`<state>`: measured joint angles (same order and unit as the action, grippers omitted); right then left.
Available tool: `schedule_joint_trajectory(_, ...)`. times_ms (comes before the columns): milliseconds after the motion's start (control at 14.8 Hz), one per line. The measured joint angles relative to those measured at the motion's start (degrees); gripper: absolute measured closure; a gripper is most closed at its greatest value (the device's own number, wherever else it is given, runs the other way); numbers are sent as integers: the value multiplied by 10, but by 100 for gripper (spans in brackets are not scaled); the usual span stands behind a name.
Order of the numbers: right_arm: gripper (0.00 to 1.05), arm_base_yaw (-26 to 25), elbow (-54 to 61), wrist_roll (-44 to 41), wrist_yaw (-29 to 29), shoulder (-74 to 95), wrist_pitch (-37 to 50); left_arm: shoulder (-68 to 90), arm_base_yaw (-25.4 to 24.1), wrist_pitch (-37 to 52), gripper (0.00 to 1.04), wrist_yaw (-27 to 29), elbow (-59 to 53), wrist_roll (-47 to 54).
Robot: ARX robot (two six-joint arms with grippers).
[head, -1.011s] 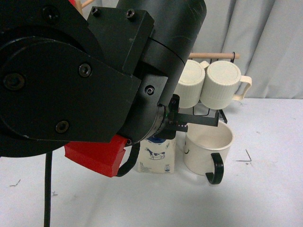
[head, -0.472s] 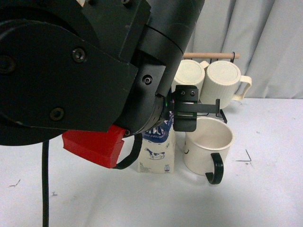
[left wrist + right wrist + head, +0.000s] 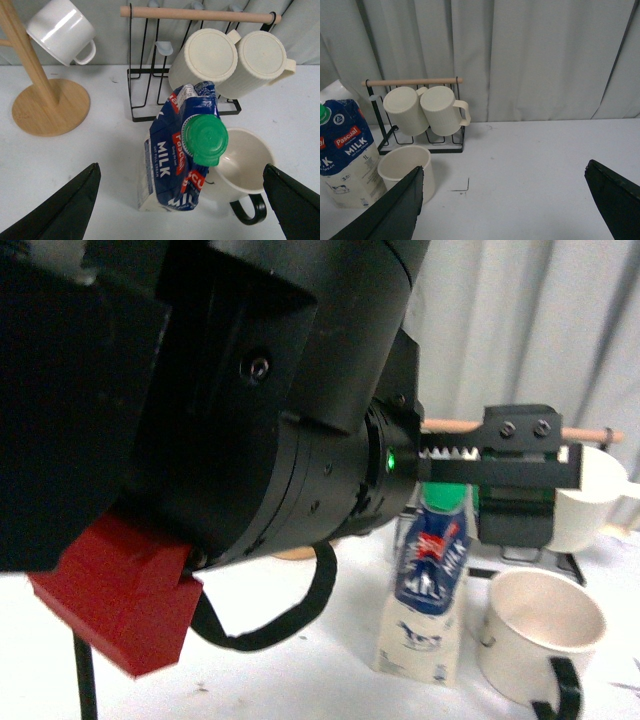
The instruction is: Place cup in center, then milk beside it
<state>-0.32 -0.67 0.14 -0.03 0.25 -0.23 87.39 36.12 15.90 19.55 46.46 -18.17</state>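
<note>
The milk [image 3: 172, 167], a blue carton with a green cap [image 3: 204, 139], stands upright on the white table, touching the left side of the cup [image 3: 247, 162]. The cup is a cream mug with a black handle [image 3: 248, 211]. My left gripper [image 3: 180, 170] hangs open above the carton, with its fingers [image 3: 70, 207] wide on either side and holding nothing. In the front view the left gripper [image 3: 515, 475] sits just over the milk [image 3: 428, 585] and the cup [image 3: 545, 630]. My right gripper [image 3: 504, 167] is open over bare table, to the right of the cup [image 3: 407, 167] and the milk [image 3: 346, 160].
Behind the cup stands a black wire rack [image 3: 137, 95] with a wooden bar, holding two ribbed cream mugs [image 3: 205, 57]. A wooden mug tree [image 3: 50, 102] with a white mug [image 3: 62, 30] stands at the back left. A grey curtain [image 3: 545, 55] closes the back.
My left arm has risen and swung right, opening its closed gripper and lifting it from the carton's upper part to above its cap. The milk and the cup stay side by side.
</note>
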Motion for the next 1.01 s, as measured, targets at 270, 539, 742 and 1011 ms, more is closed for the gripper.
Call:
schedule_joint_trajectory(270, 6, 0, 0, 0, 1, 0, 0, -177, -91, 236, 34, 61, -161, 127)
schedule_joint_trajectory(539, 6, 0, 0, 0, 0, 0, 0, -301, -203, 254, 85, -40, -312, 171)
schedule_joint_trajectory(742, 6, 0, 0, 0, 0, 0, 0, -376, -251, 235, 103, -82, -367, 173)
schedule_joint_trajectory(1011, 6, 0, 0, 0, 0, 0, 0, -472, -295, 186, 103, -127, -412, 173)
